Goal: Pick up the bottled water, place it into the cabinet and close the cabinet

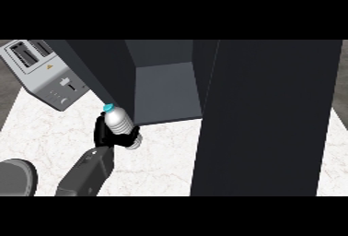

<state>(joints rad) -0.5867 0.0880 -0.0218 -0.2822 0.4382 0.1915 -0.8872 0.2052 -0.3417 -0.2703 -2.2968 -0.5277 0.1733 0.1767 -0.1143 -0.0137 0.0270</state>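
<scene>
Head view: a tall dark cabinet door (pixel 268 120) stands open across the right half of the picture and hides whatever lies behind it, including most of the counter (pixel 41 133) on that side. No right hand shows anywhere. The cabinet (pixel 166 85) itself is cut off at the top, so only its grey floor and dark walls can be seen. A toaster (pixel 44 76) at upper left is cropped by the picture's edge, and a dark round thing (pixel 15 177) at lower left is only partly in view and hard to identify.

The bottle (pixel 121 124) is held above the white marble counter, just in front of the cabinet's lower left corner and outside the opening. Its long axis is tilted, the blue cap pointing up and left toward the cabinet's edge, the base down and right. Its middle is covered by fingers.

The left hand (pixel 107 133) comes up from the lower edge on a grey forearm (pixel 85 173) slanting up and right. Its black fingers are curled round the bottle's body, thumb side hidden.
</scene>
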